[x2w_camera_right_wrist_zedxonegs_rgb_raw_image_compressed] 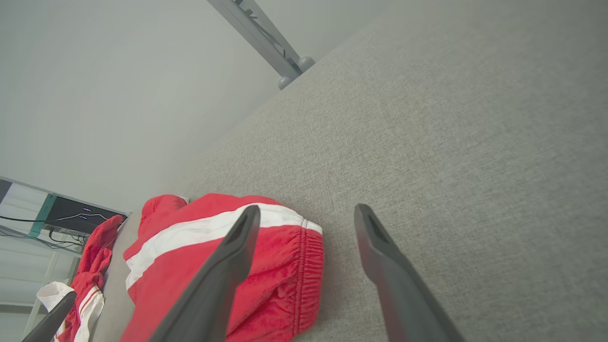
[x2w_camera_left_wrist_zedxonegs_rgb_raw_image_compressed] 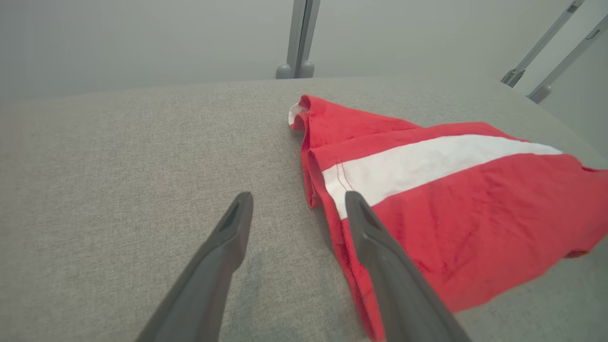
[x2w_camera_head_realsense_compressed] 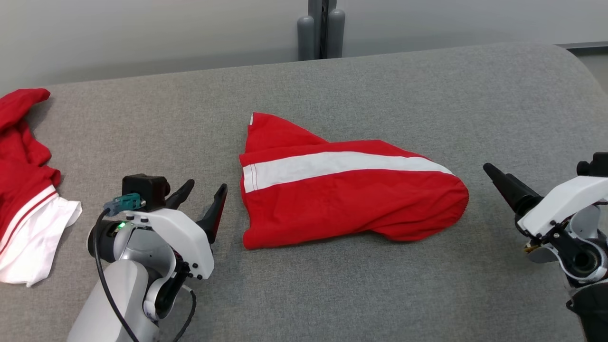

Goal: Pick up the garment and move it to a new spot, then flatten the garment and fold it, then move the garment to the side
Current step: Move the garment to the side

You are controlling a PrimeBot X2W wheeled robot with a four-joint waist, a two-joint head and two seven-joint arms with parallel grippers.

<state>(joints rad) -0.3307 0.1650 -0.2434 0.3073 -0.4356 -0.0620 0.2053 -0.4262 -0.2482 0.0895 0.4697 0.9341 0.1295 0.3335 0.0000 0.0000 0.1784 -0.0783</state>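
Observation:
The garment is red with a white stripe and lies folded in a compact bundle in the middle of the grey table. My left gripper hovers just left of its left edge, jaws open and empty. In the left wrist view the left gripper points along that edge of the garment, with one finger over the hem. My right gripper is off to the right of the bundle, apart from it. The right wrist view shows the right gripper open beside the garment's elastic end.
Another red and white garment lies crumpled at the table's left edge, also seen as a red heap in the right wrist view. A grey post stands behind the table's far edge. The table curves away at the far right.

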